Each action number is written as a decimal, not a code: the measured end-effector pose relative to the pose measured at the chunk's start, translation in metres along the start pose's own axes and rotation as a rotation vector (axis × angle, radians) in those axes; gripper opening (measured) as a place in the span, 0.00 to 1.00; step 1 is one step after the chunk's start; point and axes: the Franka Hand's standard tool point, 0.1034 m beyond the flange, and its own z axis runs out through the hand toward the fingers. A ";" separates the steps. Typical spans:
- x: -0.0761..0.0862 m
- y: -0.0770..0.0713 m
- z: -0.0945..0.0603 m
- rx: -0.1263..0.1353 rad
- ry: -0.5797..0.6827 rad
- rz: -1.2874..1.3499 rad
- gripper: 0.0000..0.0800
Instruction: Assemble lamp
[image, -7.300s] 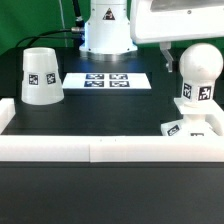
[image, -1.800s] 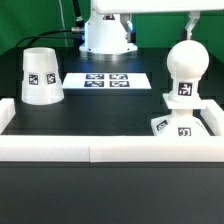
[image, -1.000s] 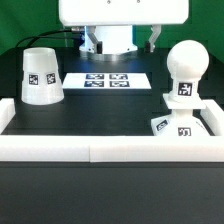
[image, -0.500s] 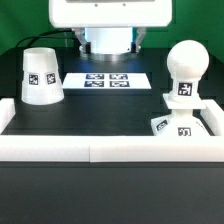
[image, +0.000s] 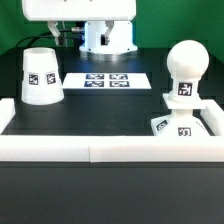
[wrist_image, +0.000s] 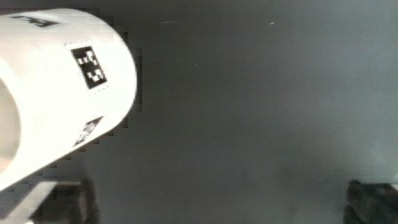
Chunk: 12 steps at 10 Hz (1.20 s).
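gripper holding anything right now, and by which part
Nothing is held. In the wrist view the fingertips stand apart with only bare table between them. The shade stands alone on the table; the bulb sits upright on the base.

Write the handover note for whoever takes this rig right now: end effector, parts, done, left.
End effector: near the top of the exterior view; the wrist view shows only dark finger tips at the frame edge, nothing between them, looks open.
Shade: loose, standing wide end down at the exterior view's left, beside the marker board; the wrist camera looks down on it.
Bulb: upright on the base at the exterior view's right, by the white rail.
Done: bulb is on the base.
Left: pick up the shade and set it over the bulb.
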 end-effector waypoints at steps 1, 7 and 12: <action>0.000 -0.001 0.000 0.000 0.000 -0.004 0.87; -0.011 0.033 0.004 0.000 -0.014 -0.054 0.87; -0.018 0.047 0.018 -0.002 -0.023 -0.057 0.87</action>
